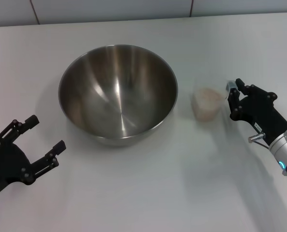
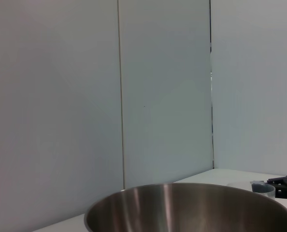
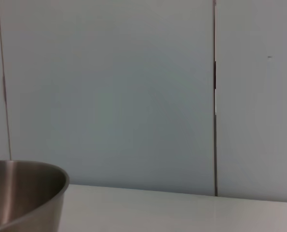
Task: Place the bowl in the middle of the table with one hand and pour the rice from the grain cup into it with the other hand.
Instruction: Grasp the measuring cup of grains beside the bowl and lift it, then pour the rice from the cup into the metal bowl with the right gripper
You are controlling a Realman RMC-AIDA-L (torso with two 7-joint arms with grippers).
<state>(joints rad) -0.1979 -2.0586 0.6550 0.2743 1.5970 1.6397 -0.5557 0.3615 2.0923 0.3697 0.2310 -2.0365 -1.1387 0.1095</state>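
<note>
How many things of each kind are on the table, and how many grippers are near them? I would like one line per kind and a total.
Steel bowl: 1
Clear grain cup with rice: 1
Black grippers: 2, the left gripper and the right gripper
Total: 4

place: lab test bench | cues: bare white table [image 1: 134, 193], plain panelled wall [image 2: 61, 96]

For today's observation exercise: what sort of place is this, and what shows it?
Probably a robot test bench, not a kitchen: a bare white table before plain wall panels, holding only a steel bowl and a rice-filled grain cup, with the left gripper and right gripper flanking them.
</note>
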